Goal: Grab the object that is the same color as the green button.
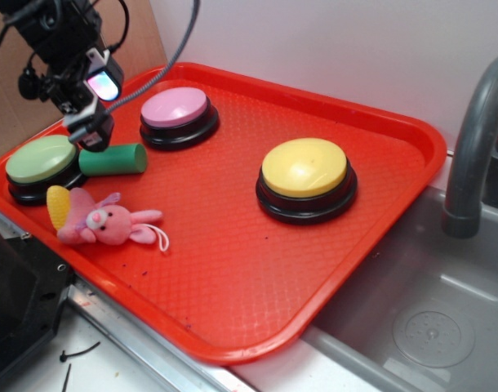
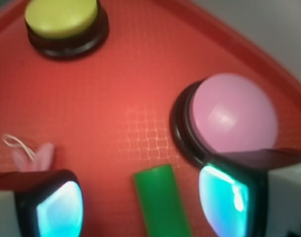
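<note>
The object, a dark green cylinder (image 1: 114, 160), lies on its side on the red tray (image 1: 233, 269), just right of the pale green button (image 1: 42, 159). My gripper (image 1: 92, 131) hovers over the cylinder's left end, open. In the wrist view the cylinder (image 2: 162, 202) lies between the two glowing cyan pads (image 2: 60, 210), touching neither; red tray shows on both sides of it. My gripper (image 2: 140, 210) holds nothing.
A pink button (image 1: 177, 109) sits just behind the cylinder and a yellow button (image 1: 304, 169) sits mid-tray. A pink plush bunny (image 1: 102, 220) with a yellow piece lies in front of the green button. A sink and grey faucet (image 1: 473, 147) lie to the right.
</note>
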